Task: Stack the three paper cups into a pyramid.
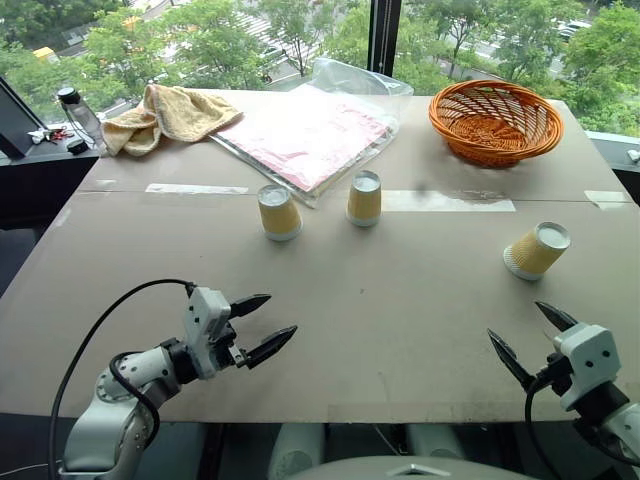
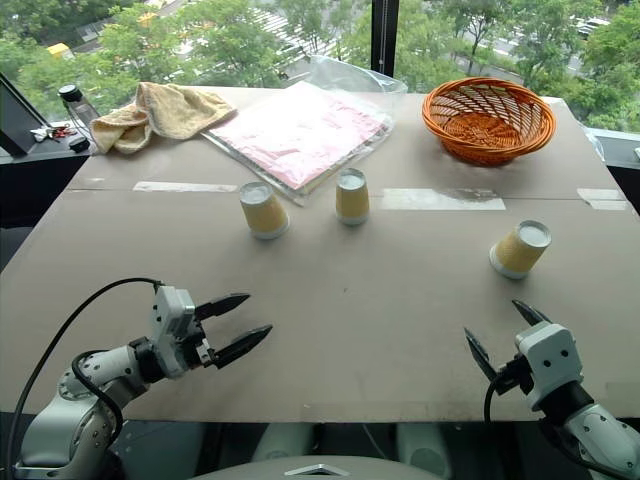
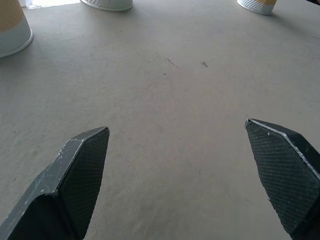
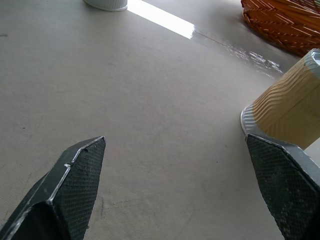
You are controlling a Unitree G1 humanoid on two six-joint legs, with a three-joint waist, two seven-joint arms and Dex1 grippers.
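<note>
Wide beige worktop (image 1: 400, 300) before a window, seen from above and behind two robot arms. Three small tapered paper cups, mustard-yellow ribbed sides with white rims and bases, all upside down and apart, none stacked. Left cup (image 1: 279, 212) and middle cup (image 1: 364, 197) near each other at the centre, upright on their rims, beside a strip of pale tape (image 1: 445, 201). Right cup (image 1: 536, 250) well apart toward the right, upright, just ahead of the right claw.

Left claw (image 1: 260, 325) at the near left edge, held low over the worktop, pointing forward and slightly rightward; two black fingers spread wide, nothing between them. White wrist with a black cable (image 1: 90, 350) looping behind. Right claw (image 1: 530, 340) at the near right edge, angled forward toward the right cup; fingers likewise spread wide and empty.

Far side: round orange woven basket (image 1: 495, 121) at right, flat pink packet in clear plastic (image 1: 305, 135) at centre, crumpled tan cloth (image 1: 165, 115) and a clear bottle with dark cap (image 1: 78, 113) at left.
</note>
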